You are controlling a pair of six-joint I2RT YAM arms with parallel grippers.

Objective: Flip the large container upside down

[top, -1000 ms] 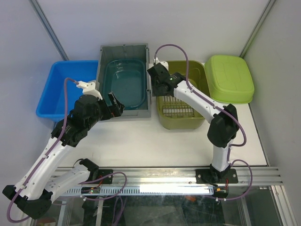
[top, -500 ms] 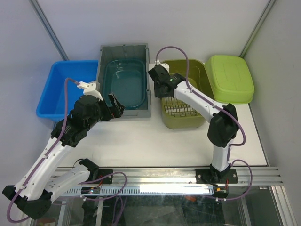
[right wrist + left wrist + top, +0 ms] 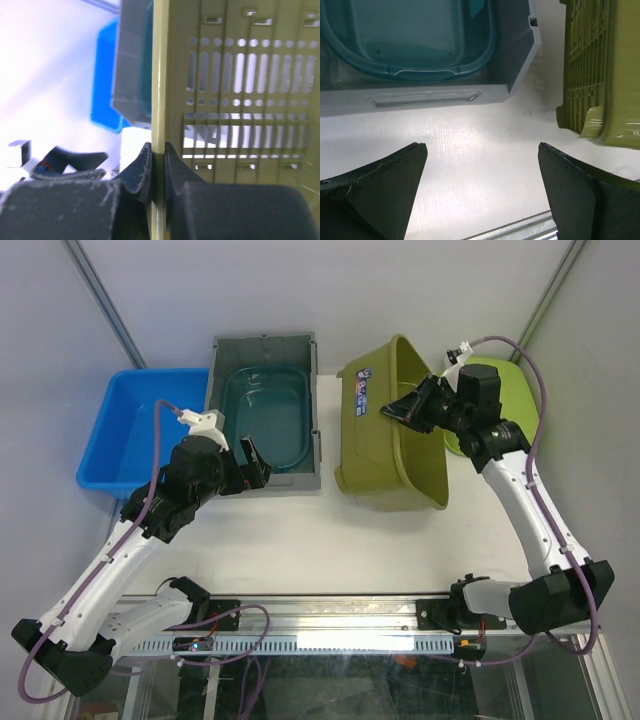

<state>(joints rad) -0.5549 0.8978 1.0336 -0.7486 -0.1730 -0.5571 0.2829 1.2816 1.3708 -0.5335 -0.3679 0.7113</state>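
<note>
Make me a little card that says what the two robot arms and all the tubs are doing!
Right jaws: shut on the olive container's rim
Olive container: tilted steeply, not yet upside down
Left jaws: wide open, holding nothing, over the table in front of the grey bin
Grey bin: upright, teal tub inside it
Blue bin: upright, left of the grey bin
Lime tub: far right, partly behind the right arm

A teal tub (image 3: pixel 265 420) sits inside the grey crate (image 3: pixel 262 344), beside a blue bin (image 3: pixel 115 440).
</note>
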